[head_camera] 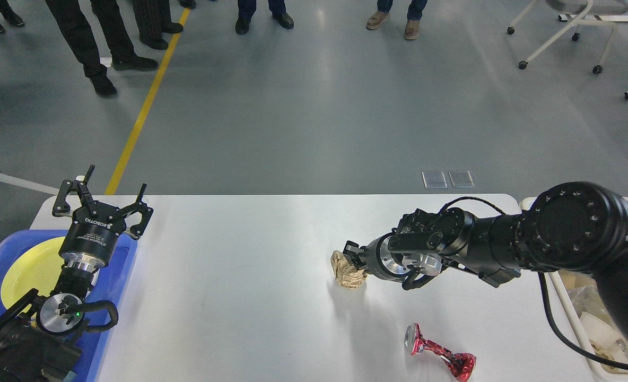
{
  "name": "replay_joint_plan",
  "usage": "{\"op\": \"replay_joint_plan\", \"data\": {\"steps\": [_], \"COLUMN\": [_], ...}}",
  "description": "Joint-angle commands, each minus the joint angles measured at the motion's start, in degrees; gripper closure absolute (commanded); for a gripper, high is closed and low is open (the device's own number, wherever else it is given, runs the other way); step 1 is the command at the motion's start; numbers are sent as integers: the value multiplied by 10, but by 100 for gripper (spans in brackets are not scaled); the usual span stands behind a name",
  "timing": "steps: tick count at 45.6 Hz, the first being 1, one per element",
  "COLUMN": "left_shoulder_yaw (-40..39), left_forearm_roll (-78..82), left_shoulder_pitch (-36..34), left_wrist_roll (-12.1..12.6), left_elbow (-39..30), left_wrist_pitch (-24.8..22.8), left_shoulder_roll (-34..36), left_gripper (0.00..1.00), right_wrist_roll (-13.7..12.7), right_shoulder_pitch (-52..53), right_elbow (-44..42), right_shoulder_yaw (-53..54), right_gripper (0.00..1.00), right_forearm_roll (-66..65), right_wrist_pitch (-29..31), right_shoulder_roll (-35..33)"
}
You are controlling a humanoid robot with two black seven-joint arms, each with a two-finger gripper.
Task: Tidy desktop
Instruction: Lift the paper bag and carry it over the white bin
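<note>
While the right arm reaches in from the right edge across the white bench (250, 276), its hand (352, 260) sits at a crumpled brown paper ball (347, 270) approx mid-bench. Hand is seen nearly end-on & dark; fingers press into the paper's right side, so it looks clenched on the ball, w/ the ball resting on the bench surface. A black cable (558, 323) loops down from the right arm over the bench's right part.

Left hand (113, 197) is up at the bench's far left corner, fingers spread wide apart, nothing between them: released. It hangs above the far end of a blue tray (113, 297) that lies along the bench's left edge. A yellow plate (27, 270) lies in the tray, partly hidden by the left arm.

Near the front edge, right of centre, lies a crushed red can (441, 353), on its side, well apart from the paper ball and from both hands.

Just beside the bench's right end is a beige bin (571, 302) w/ pale paper scraps inside, mostly hidden by the right arm.

Rest of bench surface is bare white, slightly glossy. Beyond it: grey floor, a yellow floor line (144, 106), legs of several ppl standing at the far side, and a white wheeled chair (563, 32) at top right.
</note>
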Motion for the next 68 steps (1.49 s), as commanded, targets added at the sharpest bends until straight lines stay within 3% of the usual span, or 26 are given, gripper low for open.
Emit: {"op": "replay_joint_plan", "data": {"steps": [1, 20, 33, 51, 61, 68], "left_shoulder_yaw": [0, -1, -1, -1, 0, 0], "left_forearm_roll": [0, 0, 0, 0, 0, 0], "left_shoulder_pitch": [0, 0, 0, 0, 0, 0], "left_wrist_roll": [0, 1, 0, 0, 0, 0], "left_elbow": [0, 0, 0, 0, 0, 0], "left_wrist_pitch": [0, 0, 0, 0, 0, 0], "left_shoulder_roll": [0, 0, 0, 0, 0, 0], "left_gripper": [4, 4, 4, 4, 4, 4], "right_wrist_roll": [-7, -7, -7, -7, -7, -7], "right_shoulder_pitch": [69, 391, 494, 498, 447, 371], "right_elbow": [78, 334, 441, 437, 410, 336], "right_shoulder_yaw": [-20, -135, -173, -249, -335, -351], "right_gripper": [100, 100, 100, 100, 100, 100], "right_forearm_roll": [0, -1, -32, -18, -17, -32], "right_wrist_pitch": [24, 148, 190, 177, 110, 91], "right_shoulder_roll": [-35, -118, -140, -166, -244, -355]}}
